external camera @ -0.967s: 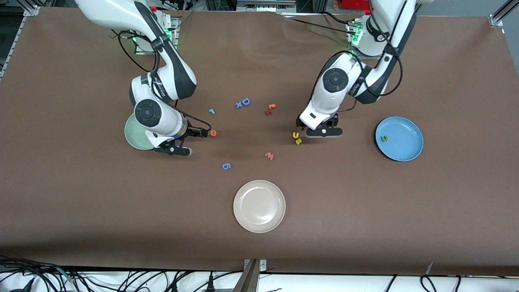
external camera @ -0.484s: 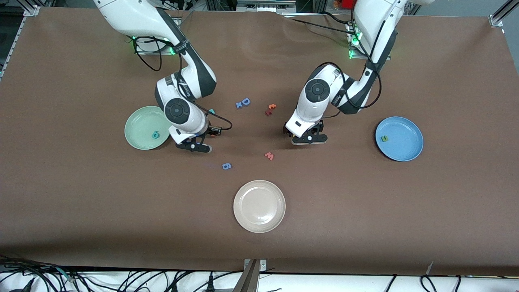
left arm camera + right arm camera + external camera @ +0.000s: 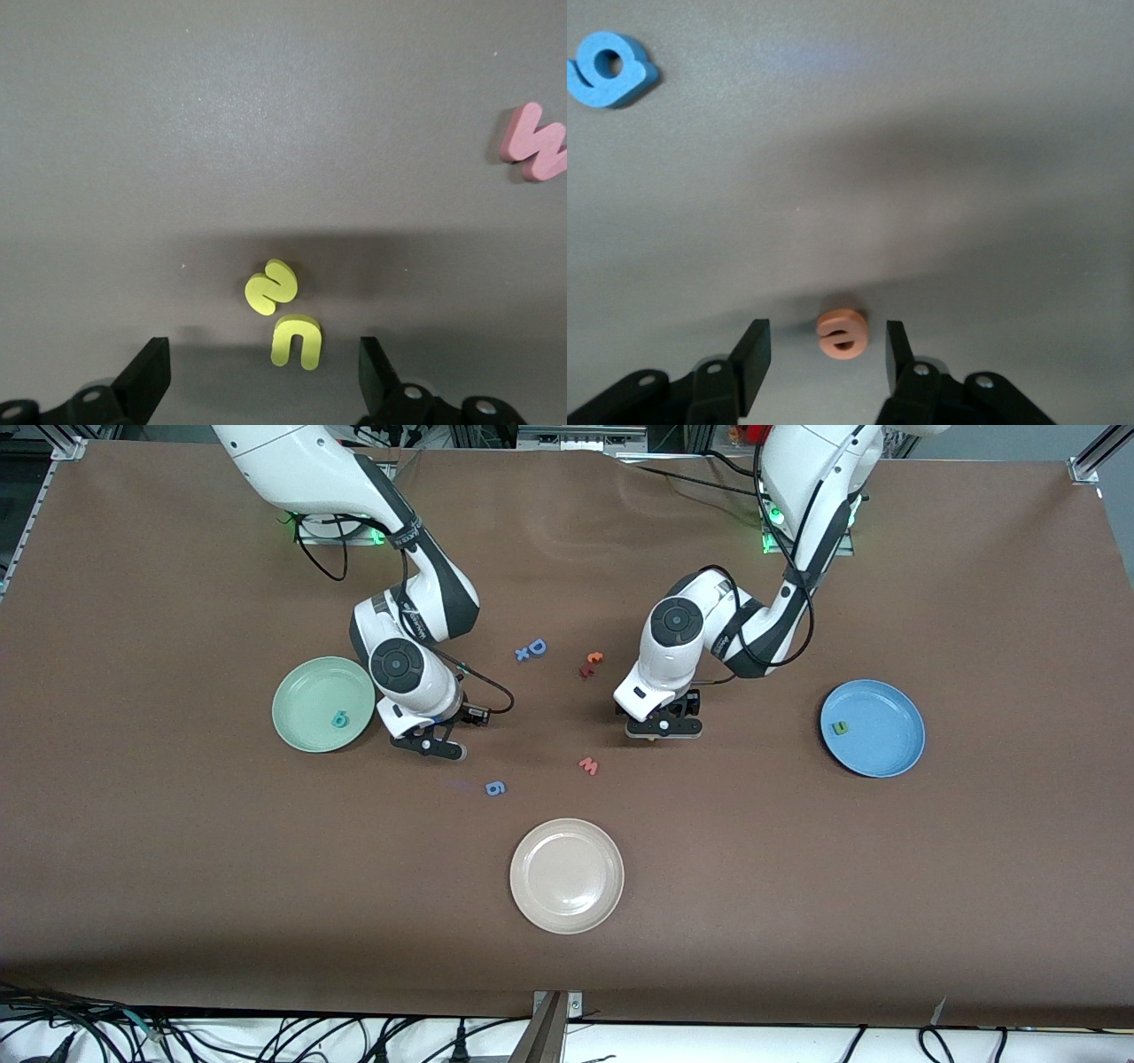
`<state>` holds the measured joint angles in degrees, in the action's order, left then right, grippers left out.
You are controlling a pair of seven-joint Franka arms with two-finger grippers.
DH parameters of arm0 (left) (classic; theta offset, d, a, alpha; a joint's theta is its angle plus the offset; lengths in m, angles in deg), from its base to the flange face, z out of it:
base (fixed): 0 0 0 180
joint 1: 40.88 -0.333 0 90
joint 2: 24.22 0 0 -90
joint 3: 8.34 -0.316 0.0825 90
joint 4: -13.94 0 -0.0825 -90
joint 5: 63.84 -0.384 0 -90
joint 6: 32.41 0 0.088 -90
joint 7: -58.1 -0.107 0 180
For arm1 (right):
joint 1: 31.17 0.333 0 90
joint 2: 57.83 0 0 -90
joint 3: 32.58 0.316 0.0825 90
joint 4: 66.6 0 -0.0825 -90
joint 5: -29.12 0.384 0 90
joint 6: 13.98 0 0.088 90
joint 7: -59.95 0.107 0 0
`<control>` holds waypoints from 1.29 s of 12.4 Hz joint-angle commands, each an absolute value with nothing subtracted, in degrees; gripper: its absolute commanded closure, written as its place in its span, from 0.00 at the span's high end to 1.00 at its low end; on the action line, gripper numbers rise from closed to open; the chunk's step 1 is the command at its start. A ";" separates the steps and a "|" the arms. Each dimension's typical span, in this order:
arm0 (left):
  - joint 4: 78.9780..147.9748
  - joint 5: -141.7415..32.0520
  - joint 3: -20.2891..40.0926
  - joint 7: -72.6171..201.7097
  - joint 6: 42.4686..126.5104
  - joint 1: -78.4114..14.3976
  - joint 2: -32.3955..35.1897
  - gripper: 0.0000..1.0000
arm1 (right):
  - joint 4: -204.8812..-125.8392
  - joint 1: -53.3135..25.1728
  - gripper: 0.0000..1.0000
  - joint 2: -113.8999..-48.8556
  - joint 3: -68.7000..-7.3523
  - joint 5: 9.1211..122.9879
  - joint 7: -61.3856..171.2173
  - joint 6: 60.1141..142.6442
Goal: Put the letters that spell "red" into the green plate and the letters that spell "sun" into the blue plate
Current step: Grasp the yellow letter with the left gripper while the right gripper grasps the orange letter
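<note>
I see the pale green plate (image 3: 323, 704) toward the right arm's end of the tabletop, a teal "d" (image 3: 339, 718) lying flat in it. The blue plate (image 3: 873, 728) holds an olive "n" (image 3: 837, 727). The orange "e" (image 3: 843, 334), yellow "s" (image 3: 271, 287) and yellow "u" (image 3: 296, 341) lie mid-table.

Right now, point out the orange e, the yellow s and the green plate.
orange e (image 3: 843, 334): right wrist view, its middle.
yellow s (image 3: 271, 287): left wrist view, its middle.
green plate (image 3: 306, 691): front view, bare floor.
</note>
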<state>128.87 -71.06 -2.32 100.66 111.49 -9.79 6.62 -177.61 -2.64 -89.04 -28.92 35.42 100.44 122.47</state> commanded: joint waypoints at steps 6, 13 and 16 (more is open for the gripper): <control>128.20 -67.44 -2.97 101.95 114.28 -8.02 9.17 0.75 | -181.30 -1.46 0.54 -89.11 -30.12 34.83 102.22 126.38; 128.29 -67.53 -2.97 100.90 114.37 -8.01 9.17 0.29 | -181.30 -1.37 0.42 -89.73 -30.12 34.92 103.45 127.09; 128.29 -67.70 -2.97 97.75 114.28 -8.27 9.17 0.13 | -181.30 -1.37 0.22 -89.64 -30.12 34.92 103.45 127.09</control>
